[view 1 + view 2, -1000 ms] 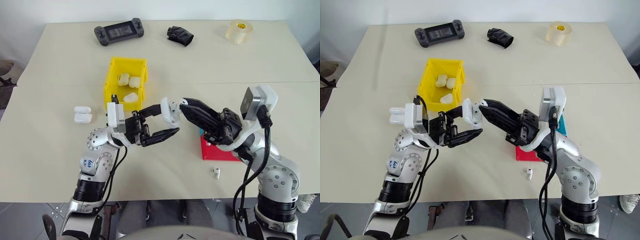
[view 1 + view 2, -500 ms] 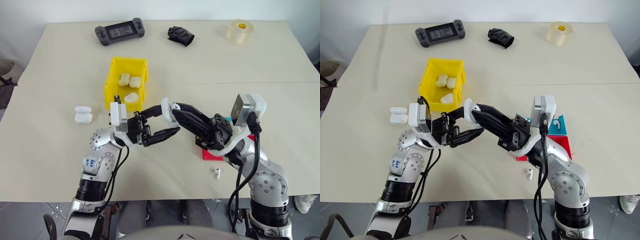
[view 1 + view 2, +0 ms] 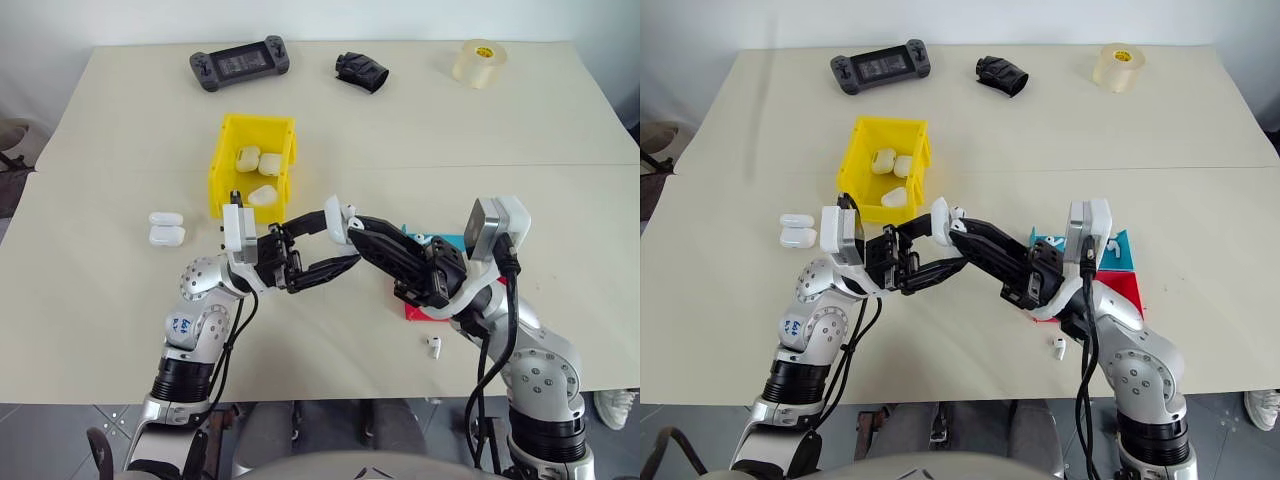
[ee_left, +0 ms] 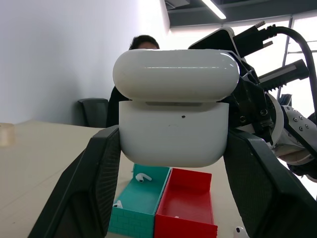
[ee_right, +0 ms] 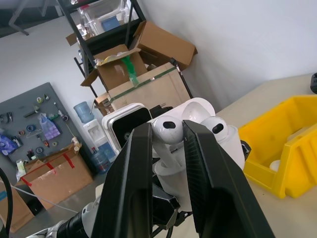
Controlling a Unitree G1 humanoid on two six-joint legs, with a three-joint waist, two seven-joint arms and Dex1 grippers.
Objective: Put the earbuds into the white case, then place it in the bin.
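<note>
In the left eye view, we are holding the white case (image 3: 337,221) in our left fingers (image 3: 318,245) at the middle, to the right of the bin (image 3: 252,165).

In the left wrist view, the case is sitting tight between both fingers.

In the right wrist view, our right fingers (image 5: 168,148) are pinching an earbud (image 5: 166,128) over the open case.

Two robot arms meet above a beige counter (image 3: 1200,120) — the left gripper (image 3: 936,243) clamps a white case (image 3: 941,221), the right gripper (image 3: 962,225) touching it, just beside a yellow bin (image 3: 862,170).
</note>
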